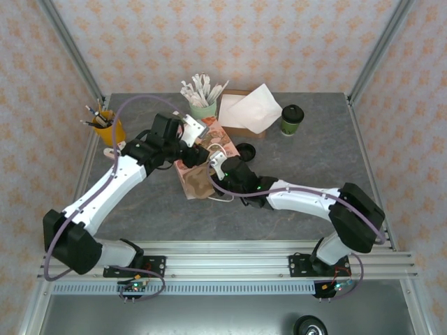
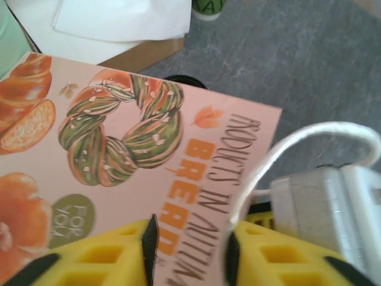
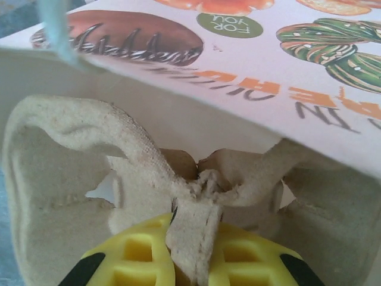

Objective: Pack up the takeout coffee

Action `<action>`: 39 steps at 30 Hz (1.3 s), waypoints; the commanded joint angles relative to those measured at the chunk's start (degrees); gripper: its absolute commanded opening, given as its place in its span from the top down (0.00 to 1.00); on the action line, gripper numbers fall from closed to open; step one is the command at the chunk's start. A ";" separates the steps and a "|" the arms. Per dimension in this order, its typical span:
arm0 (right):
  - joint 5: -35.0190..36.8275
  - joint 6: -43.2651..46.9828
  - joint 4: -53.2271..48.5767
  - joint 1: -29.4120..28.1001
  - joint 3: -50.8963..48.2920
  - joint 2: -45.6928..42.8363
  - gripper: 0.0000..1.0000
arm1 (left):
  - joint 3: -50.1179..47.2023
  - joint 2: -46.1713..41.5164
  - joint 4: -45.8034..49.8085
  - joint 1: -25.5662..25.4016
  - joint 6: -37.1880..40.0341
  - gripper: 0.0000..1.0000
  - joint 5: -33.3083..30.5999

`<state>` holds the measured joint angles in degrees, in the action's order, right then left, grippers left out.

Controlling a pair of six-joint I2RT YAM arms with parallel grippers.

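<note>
**Bag and carrier in hand at mid-table, coffee waiting off to the side**

Here's the grey table [image 1: 295, 218], and everything centres on the pink bakery bag [image 1: 215, 134]. Both arms reach in and meet right at it. The bag lies tilted with its printed bread panel up, mouth toward the right arm, which I'd say is there to feed the load in.

Poking out of the bag's near side is the brown pulp cup carrier [image 3: 53, 179]. The right gripper [image 3: 190, 241] has its yellow fingers pressed together on the carrier's raised centre ridge. That's the natural handle, and pinching there keeps the cup wells free.

On the bag's far-left side sits the left gripper [image 2: 190, 238], low over the printed panel. Its jaws stand apart, with the lettering showing in the gap. The white cord handle [image 2: 309, 134] loops past the right-hand finger, slack and not pinched. My read is that it's there to steady the bag or hold its mouth.

Now the prize: the takeout coffee [image 1: 292, 118], dark green with its black lid on. It stands upright, well apart from the bag and beyond it to the right. Neither gripper touches it and it isn't packed yet, so I'd judge the job is at the container-prep stage.
</note>
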<state>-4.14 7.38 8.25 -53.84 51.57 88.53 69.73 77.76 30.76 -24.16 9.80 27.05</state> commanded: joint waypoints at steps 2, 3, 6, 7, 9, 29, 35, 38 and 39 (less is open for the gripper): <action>2.48 1.23 11.15 0.83 -0.68 0.50 1.00 | 1.02 2.86 -5.95 -2.00 0.87 0.45 0.52; 2.27 1.39 11.26 1.08 -0.60 0.67 1.00 | 1.09 3.36 -7.16 -2.09 0.76 0.45 0.96; 1.61 1.50 11.10 1.29 -0.63 0.34 1.00 | 1.71 4.46 -10.65 -2.44 0.18 0.45 6.02; 1.51 1.43 11.17 1.29 -0.83 0.01 1.00 | 1.93 4.59 -11.04 -2.75 0.17 0.46 6.30; 1.04 0.77 12.62 1.35 -2.52 -1.27 1.00 | 2.33 4.77 -10.86 -3.08 -0.12 0.57 4.81; 1.05 -0.19 9.56 1.46 -1.56 -8.82 1.00 | 0.82 -11.22 -16.25 -12.15 -37.43 1.00 -10.11; 0.85 -2.04 -9.51 1.57 1.30 -19.32 1.00 | 1.05 -10.99 -13.15 -12.19 -42.58 1.00 -7.43; 1.06 -3.39 -22.64 1.56 4.11 -24.32 1.00 | 0.68 -10.19 -15.11 -12.51 -46.67 1.00 -1.41; 0.20 -4.00 -26.90 1.46 5.62 -24.94 1.00 | 0.28 -10.12 -16.93 -12.96 -47.63 1.00 0.63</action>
<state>-3.03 5.74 -3.73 -52.18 53.58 65.98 70.28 67.29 16.73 -36.27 -32.64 22.04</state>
